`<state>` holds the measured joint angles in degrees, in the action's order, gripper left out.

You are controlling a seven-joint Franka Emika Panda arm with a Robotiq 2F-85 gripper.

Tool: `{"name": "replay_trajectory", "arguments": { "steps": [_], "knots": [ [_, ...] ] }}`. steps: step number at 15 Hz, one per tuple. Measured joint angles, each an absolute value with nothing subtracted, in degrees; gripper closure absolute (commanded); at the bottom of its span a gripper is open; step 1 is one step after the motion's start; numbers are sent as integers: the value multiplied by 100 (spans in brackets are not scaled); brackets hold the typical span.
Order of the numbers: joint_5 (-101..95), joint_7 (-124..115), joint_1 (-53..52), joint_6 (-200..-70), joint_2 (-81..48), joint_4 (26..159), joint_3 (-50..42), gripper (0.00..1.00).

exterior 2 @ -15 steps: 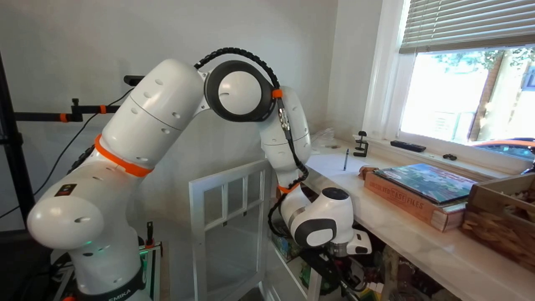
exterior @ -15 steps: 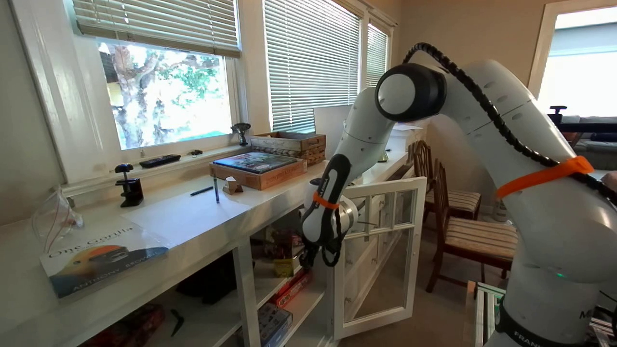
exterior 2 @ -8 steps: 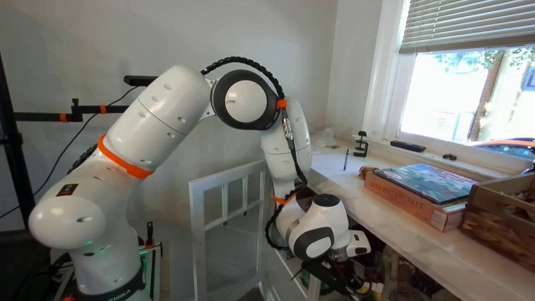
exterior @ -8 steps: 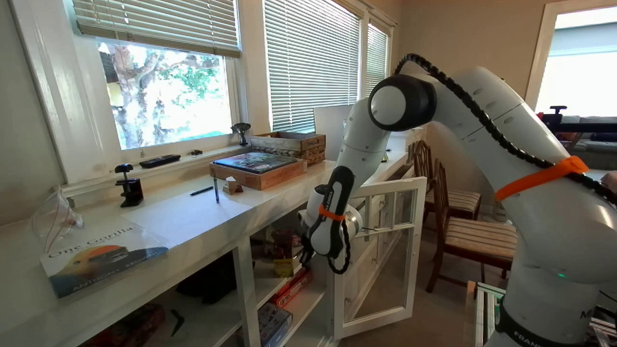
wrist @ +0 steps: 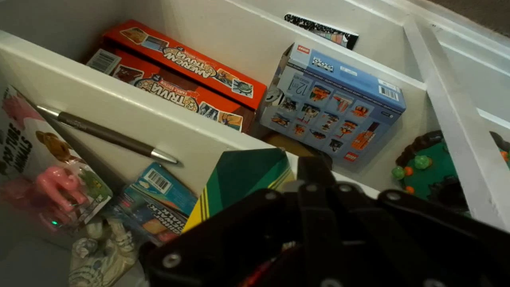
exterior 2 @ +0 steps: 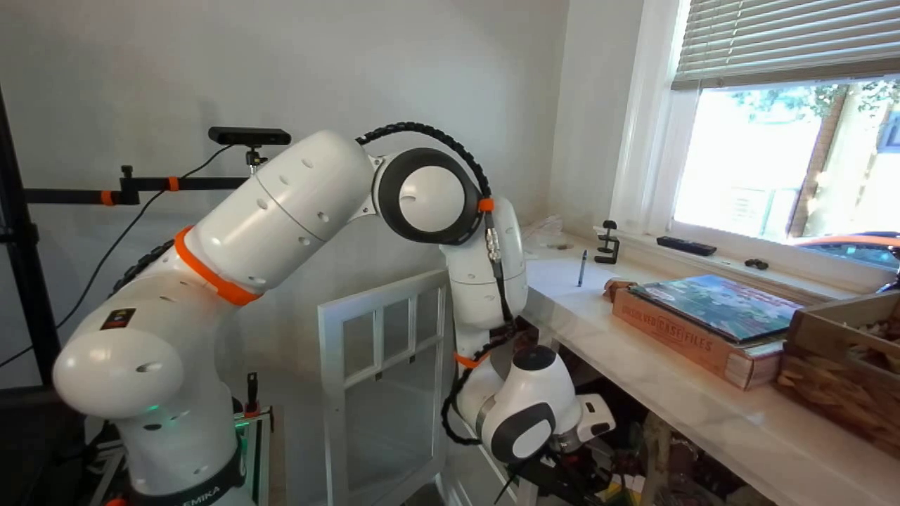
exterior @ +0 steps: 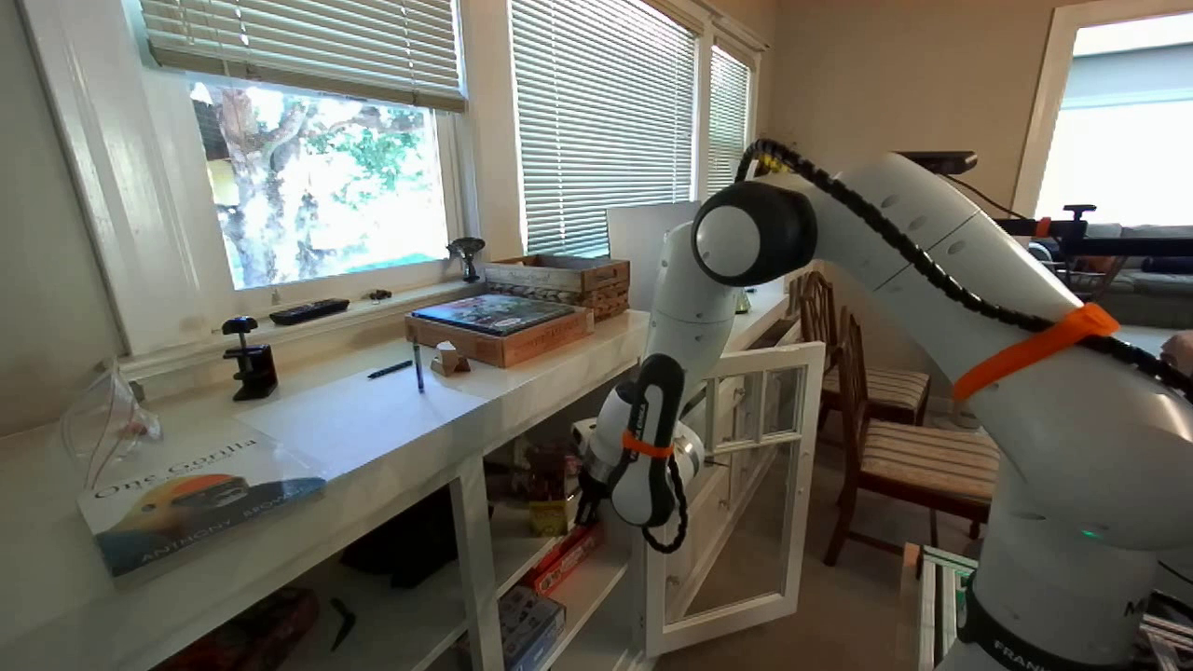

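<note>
The gripper [wrist: 318, 171] is positioned below the level of the table [exterior: 522, 387], at the opening of the cabinet [exterior: 477, 550]. Its fingers [wrist: 310, 175] appear drawn together, with no object visible between them. The item nearest to them is the green-and-yellow box [wrist: 243, 179], located at the near edge of the upper shelf [wrist: 187, 139], just left of the fingertips in the wrist view; whether contact exists cannot be told. Farther left, a pen [wrist: 107, 133] lies along the same edge, with a chalk box [wrist: 159, 203] and a toy pack [wrist: 48, 167] farther in. One level down are red trivia boxes [wrist: 191, 63] and, to their right, a blue building-set box [wrist: 330, 107].

Several faults are possible from this position. A sweep outward could tip the green-and-yellow box over the shelf edge, since little shelf remains in front of it. A light knock could roll the pen off, as no stop is visible ahead of it. Raising the gripper before backing it clear could drive it against the table. A slack black cable [exterior: 685, 513] hangs near the white glazed door [exterior: 795, 522]; a swing toward the door could snag it.
</note>
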<state>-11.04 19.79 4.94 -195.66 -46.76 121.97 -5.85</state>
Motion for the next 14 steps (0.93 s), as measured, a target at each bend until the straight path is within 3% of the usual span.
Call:
{"name": "replay_trajectory", "arguments": {
  "steps": [14],
  "knots": [
    [-1519, 2316, 489, -20365, -5713, 11270, -880, 100]
  ]
}}
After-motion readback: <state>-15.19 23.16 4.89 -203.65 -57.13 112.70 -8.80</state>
